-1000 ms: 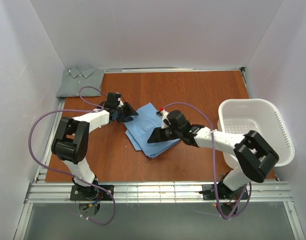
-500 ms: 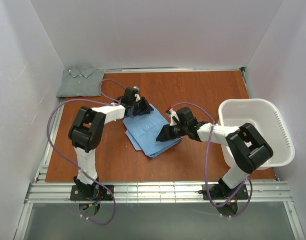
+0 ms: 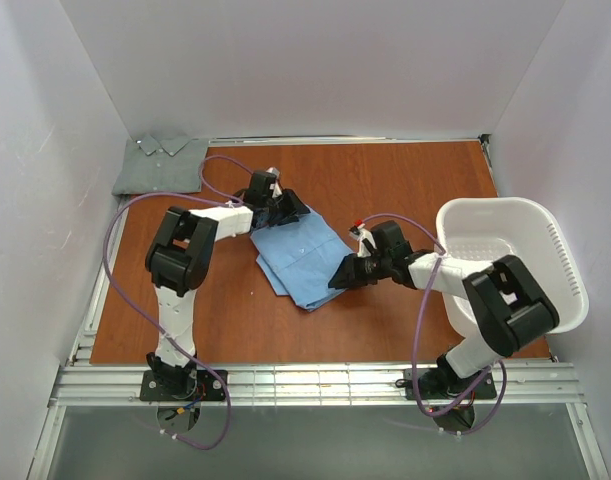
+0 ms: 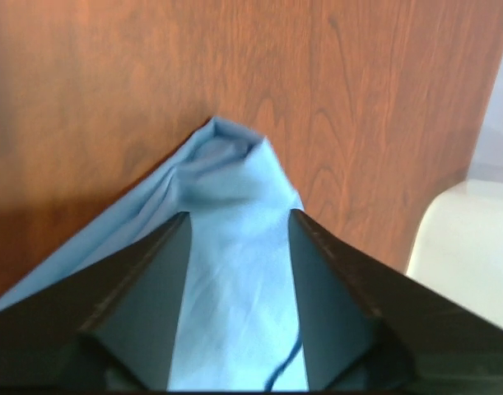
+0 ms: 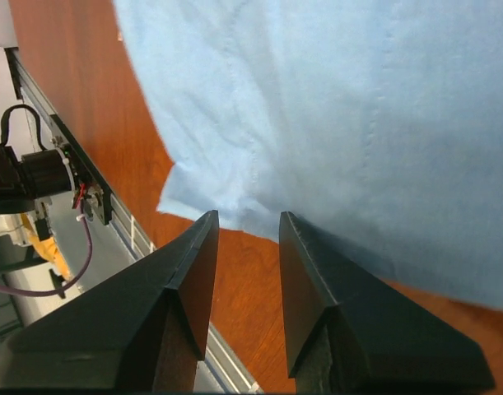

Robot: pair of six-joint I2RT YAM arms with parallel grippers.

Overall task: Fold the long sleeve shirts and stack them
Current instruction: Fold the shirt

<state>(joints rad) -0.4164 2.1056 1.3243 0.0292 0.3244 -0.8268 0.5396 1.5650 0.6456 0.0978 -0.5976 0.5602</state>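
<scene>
The light blue shirt lies folded on the wooden table's middle. The grey-green shirt lies folded at the back left corner. My left gripper is open at the blue shirt's far corner. In the left wrist view its fingers straddle the blue cloth, which peaks just beyond the tips. My right gripper is open and low at the shirt's near right edge. In the right wrist view its tips stand just short of the cloth's edge, with bare wood between them.
The white plastic laundry basket stands at the right, overhanging the table's edge, close behind my right arm. White walls enclose the back and sides. A metal rail runs along the near edge.
My left gripper has moved right along the blue shirt's far edge to its far corner. My right gripper has drawn back right, off the shirt to its edge. The shirt lies flatter.
</scene>
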